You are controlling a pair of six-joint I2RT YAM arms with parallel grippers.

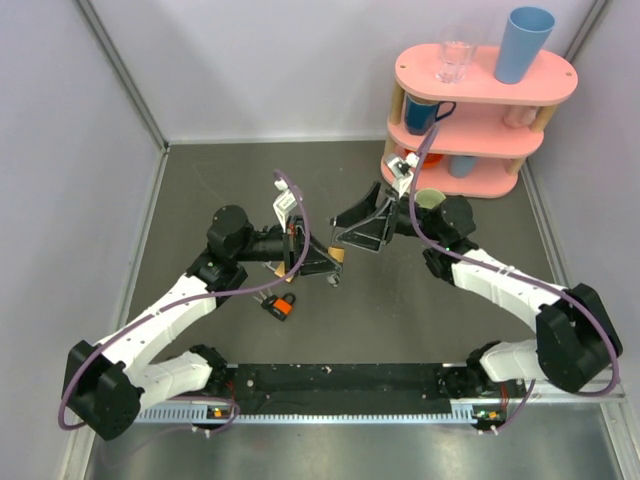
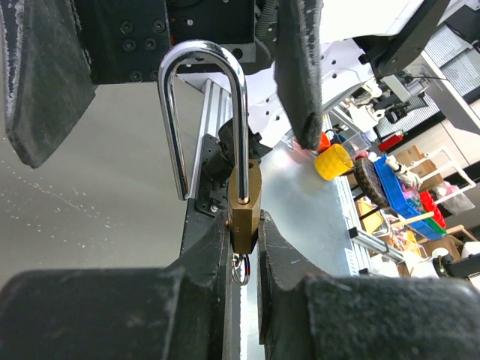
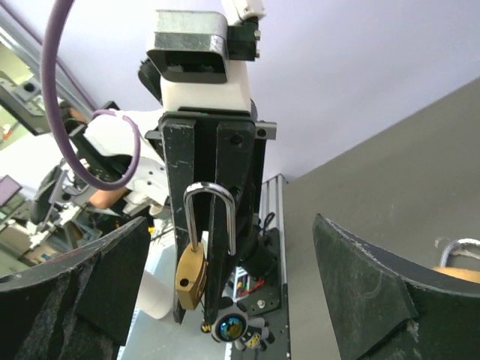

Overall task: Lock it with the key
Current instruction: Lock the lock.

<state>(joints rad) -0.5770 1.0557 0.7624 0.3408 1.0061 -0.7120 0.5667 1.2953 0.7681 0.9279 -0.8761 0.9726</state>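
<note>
My left gripper (image 1: 325, 262) is shut on the body of a brass padlock (image 2: 245, 196) and holds it upright above the table. Its silver shackle (image 2: 202, 112) stands open, one leg free of the body. A small key ring (image 2: 240, 268) hangs under the body between my left fingers; I cannot make out the key itself. My right gripper (image 1: 362, 228) faces the padlock (image 3: 190, 274) from close by, open, its wide-spread fingers (image 3: 375, 289) holding nothing. In the left wrist view the shackle shows between those right fingers (image 2: 300, 67).
An orange-and-black padlock (image 1: 281, 305) lies on the dark table below my left gripper. A pink tiered shelf (image 1: 485, 85) with a blue cup (image 1: 524, 45), a glass (image 1: 453, 60) and mugs stands at the back right. A small round charm (image 3: 232, 328) dangles below the held padlock.
</note>
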